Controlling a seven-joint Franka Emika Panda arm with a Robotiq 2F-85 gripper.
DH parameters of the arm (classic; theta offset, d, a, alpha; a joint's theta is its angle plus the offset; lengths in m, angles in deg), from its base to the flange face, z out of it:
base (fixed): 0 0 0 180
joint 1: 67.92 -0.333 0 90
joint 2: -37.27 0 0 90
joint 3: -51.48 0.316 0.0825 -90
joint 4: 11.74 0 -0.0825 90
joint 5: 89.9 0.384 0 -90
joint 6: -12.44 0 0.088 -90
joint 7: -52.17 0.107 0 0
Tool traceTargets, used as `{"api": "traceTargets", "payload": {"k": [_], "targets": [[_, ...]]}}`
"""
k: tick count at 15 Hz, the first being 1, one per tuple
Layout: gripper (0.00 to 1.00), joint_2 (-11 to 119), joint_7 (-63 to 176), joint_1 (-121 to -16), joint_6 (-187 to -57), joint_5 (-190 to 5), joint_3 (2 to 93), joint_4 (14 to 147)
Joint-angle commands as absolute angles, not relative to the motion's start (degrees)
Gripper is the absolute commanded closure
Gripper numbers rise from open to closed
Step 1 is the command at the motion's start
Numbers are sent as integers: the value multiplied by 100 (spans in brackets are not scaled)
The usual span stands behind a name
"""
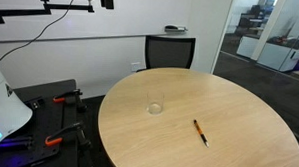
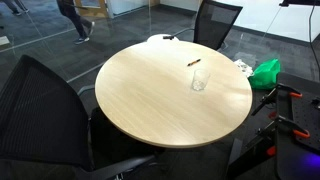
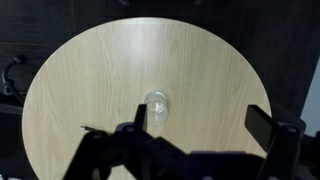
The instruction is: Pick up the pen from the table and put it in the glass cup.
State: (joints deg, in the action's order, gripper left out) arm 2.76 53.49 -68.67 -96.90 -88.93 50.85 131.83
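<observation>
Targeting pen: we see the pen (image 1: pixel 200 132) lying flat on the counter (image 1: pixel 239 107), out in the open with nothing on it.
Pen axis: in an exterior view it runs on a slant, one end pointing roughly toward the glass cup (image 1: pixel 155 108), the other toward the counter's rim. In an exterior view the pen (image 2: pixel 194 63) reads as a short, nearly level dash.
Pen to cup: near but apart, with a bare strip of counter between them in both exterior views.
Glass cup: upright, around mid-counter in the wrist view (image 3: pixel 158 105), and empty as far as we can tell.
Pincer: the pincer (image 3: pixel 198 122) is spread wide, holding nothing and touching nothing. Its dark fingers (image 3: pixel 262 125) hang at the bottom of the wrist view.
Pincer to pen: the wrist view takes in almost the whole counter, so we judge the pincer to be well above it. The cup sits just beyond the finger nearer the picture's middle. A thin dark sliver beside that finger may be the pen, but we cannot tell.
Arm: its white body shows at the left edge of the first exterior view.
Next move: we judge it calls for a sideways shift over the pen, a wrist turn so the fingers close across the thin shaft, then a descent.
</observation>
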Motion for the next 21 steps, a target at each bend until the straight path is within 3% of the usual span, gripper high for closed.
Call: {"api": "traceTargets", "payload": {"k": [1, 21], "targets": [[0, 279, 5332, -6833, -9676, -8877, 5113, 13172], [0, 998, 5786, -6534, -10184, -8881, 5011, 12864]]}}
